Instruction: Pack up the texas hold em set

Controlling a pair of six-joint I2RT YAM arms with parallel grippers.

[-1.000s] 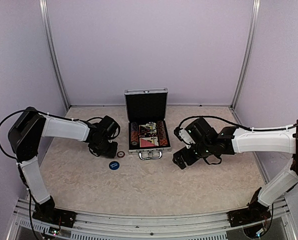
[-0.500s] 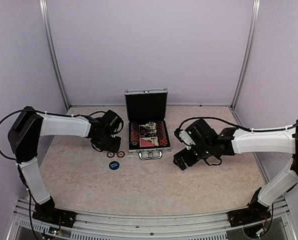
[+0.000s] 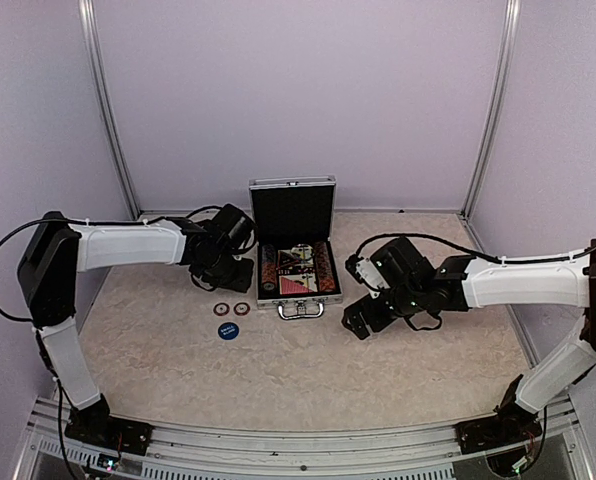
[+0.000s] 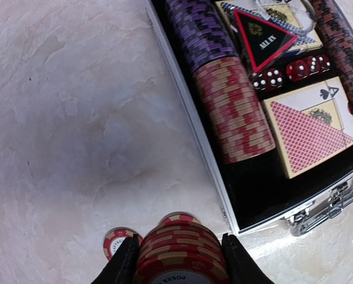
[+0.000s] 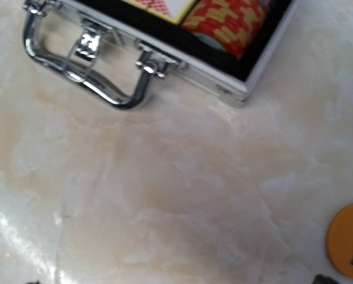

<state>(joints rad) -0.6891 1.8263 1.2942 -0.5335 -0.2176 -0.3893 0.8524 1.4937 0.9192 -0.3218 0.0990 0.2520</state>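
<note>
Left fingers [image 4: 122,267] clamp chip stack [image 4: 179,254] beside open case [image 4: 180,112]; 2 chips [image 3: 221,309] loose.

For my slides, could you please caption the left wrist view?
Left gripper holding a stack of red chips beside the open case.

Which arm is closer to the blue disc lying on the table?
Left. The left fingers hang just behind the blue disc, by the case's left side; the right fingers are farther off, beyond the case handle.
</note>
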